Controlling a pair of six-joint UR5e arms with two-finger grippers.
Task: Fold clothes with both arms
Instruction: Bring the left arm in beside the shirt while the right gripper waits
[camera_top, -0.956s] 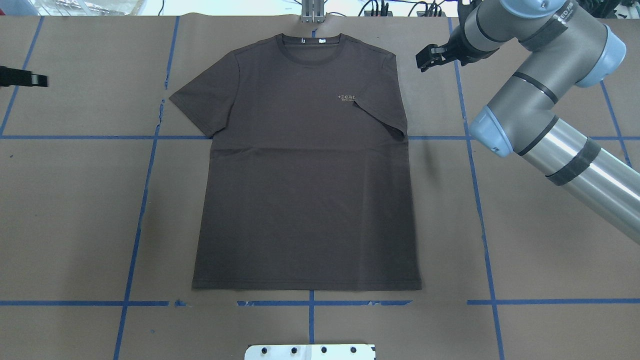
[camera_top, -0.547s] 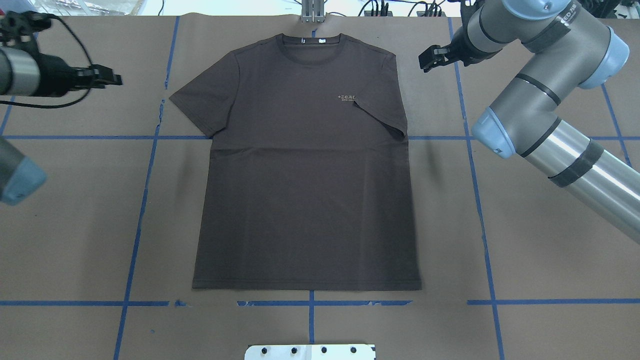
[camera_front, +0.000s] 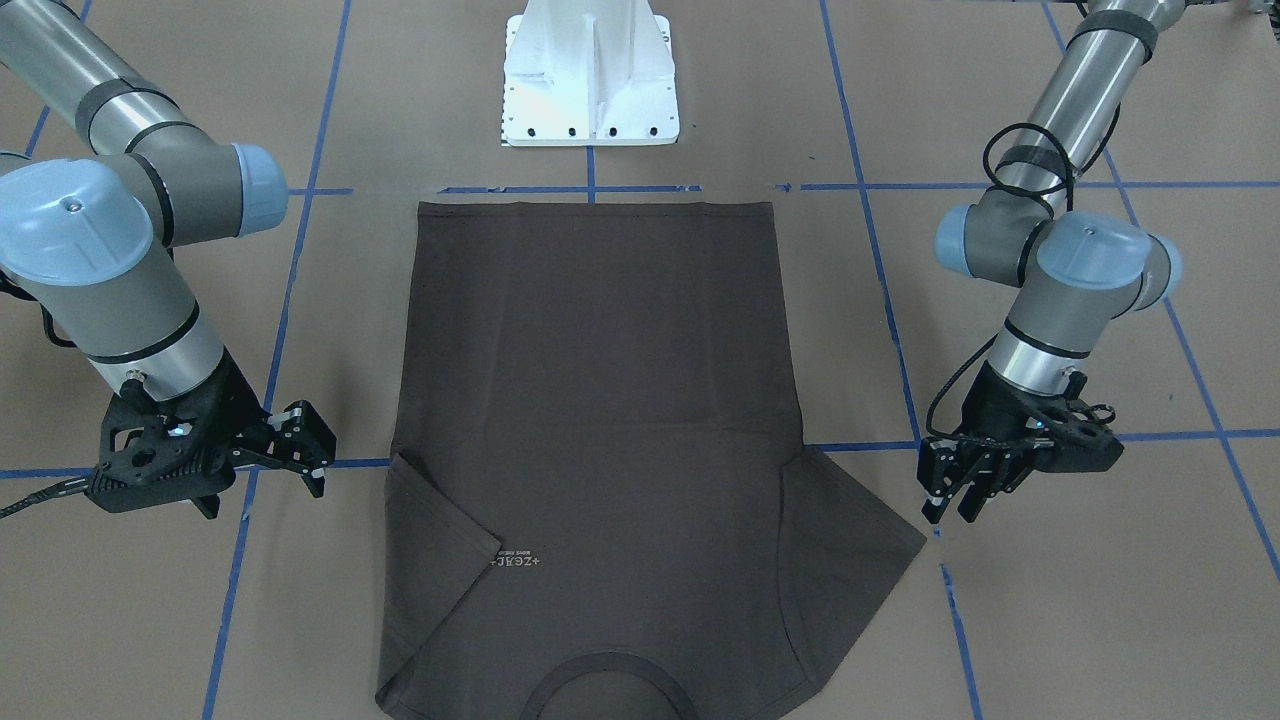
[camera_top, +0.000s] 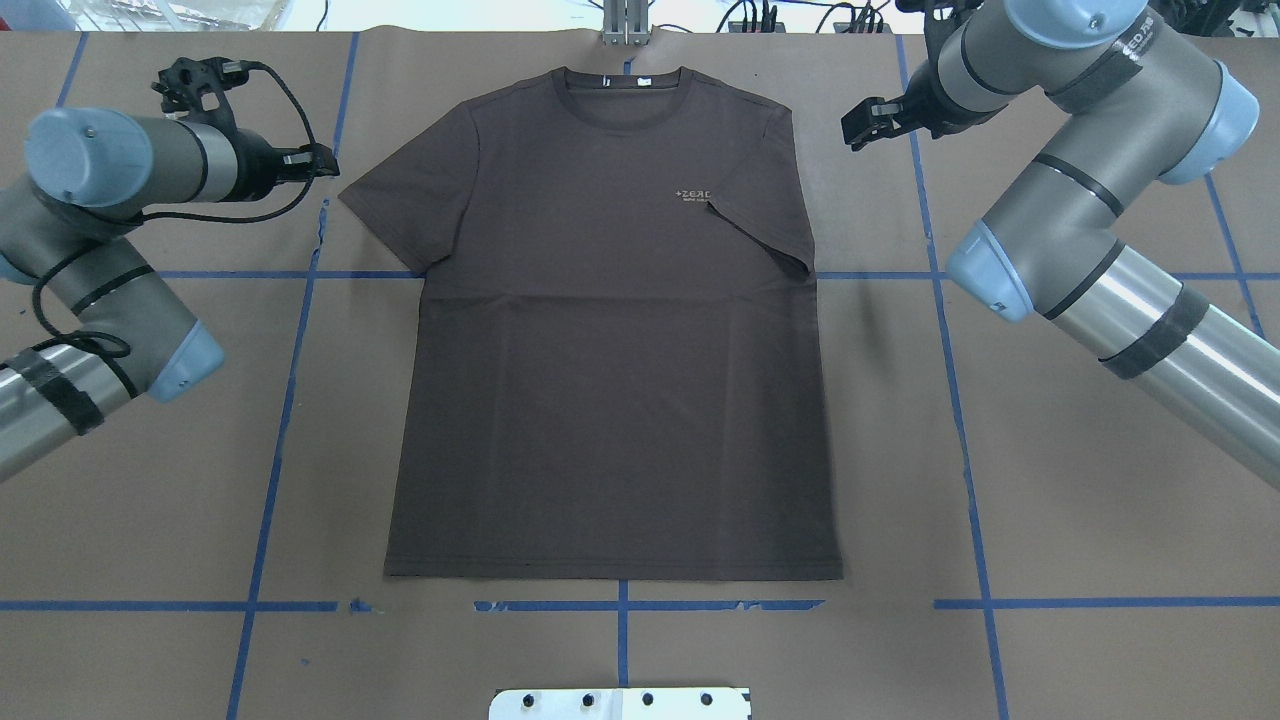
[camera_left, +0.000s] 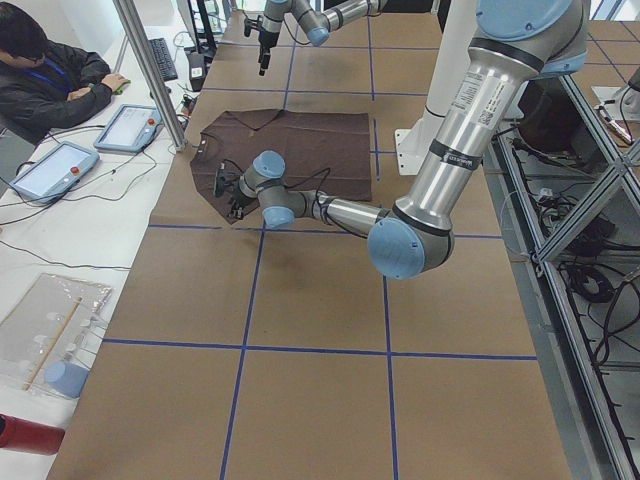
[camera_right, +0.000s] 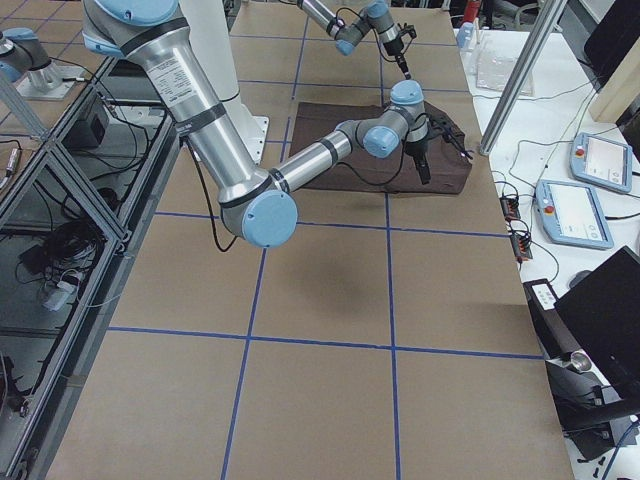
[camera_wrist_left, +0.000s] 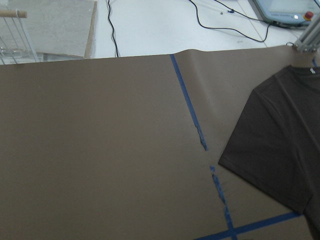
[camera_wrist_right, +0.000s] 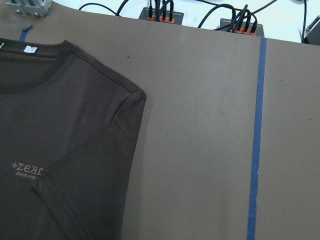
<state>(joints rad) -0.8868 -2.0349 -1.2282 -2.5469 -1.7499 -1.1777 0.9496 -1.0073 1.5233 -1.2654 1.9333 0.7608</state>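
You see a soft, dark brown T-shirt (camera_top: 610, 380) lying flat in the middle of the smooth brown paper (camera_top: 1080, 540). At the upper left, the left gripper (camera_top: 322, 160) hangs just beside the spread sleeve with its fingers apart. At the upper right, the right gripper (camera_top: 858, 118) is near the shoulder, fingers apart too, holding nothing.

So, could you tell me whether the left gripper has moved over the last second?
Yes. In the overhead view the left gripper has swept rightward from the left edge, almost reaching the blue tape line beside the T-shirt.
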